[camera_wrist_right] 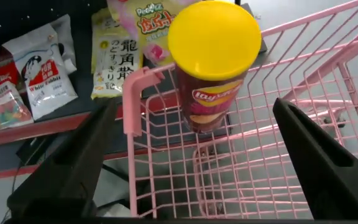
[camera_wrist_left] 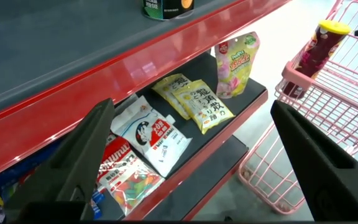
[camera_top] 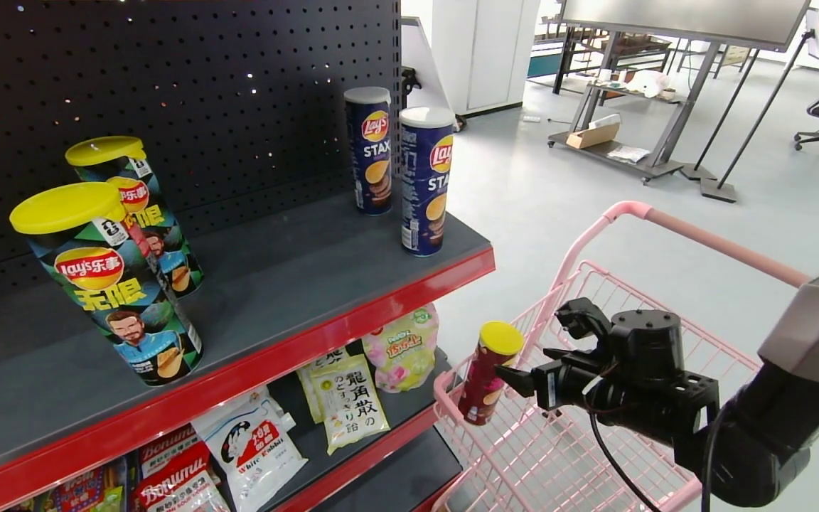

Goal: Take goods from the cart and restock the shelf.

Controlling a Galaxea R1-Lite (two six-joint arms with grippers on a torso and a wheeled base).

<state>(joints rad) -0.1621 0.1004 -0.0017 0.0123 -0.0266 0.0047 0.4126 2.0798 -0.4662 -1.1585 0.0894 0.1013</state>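
1. Chip can point(camera_top: 486, 377) stands in the cart point(camera_top: 701, 242), in the corner nearest the shelf point(camera_top: 296, 284), against the pink rim. Long axis is near upright and slightly tilted, yellow lid on top.
2. Right gripper point(camera_top: 534, 341) is the nearer arm, just beside the can. Its fingers point(camera_wrist_right: 73, 162) are spread wide and hold nothing.
3. Right wrist view: can is centred between the fingers, a bit ahead of them; contact unclear.
4. Left gripper point(camera_wrist_left: 191, 107) is also spread and empty, by the lower shelf, well apart from the can.
5. Likely next: advance slightly, then close across the can's body.

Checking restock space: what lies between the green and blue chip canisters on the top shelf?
Head view shows bare grey shelf board between green canisters and blue canisters.
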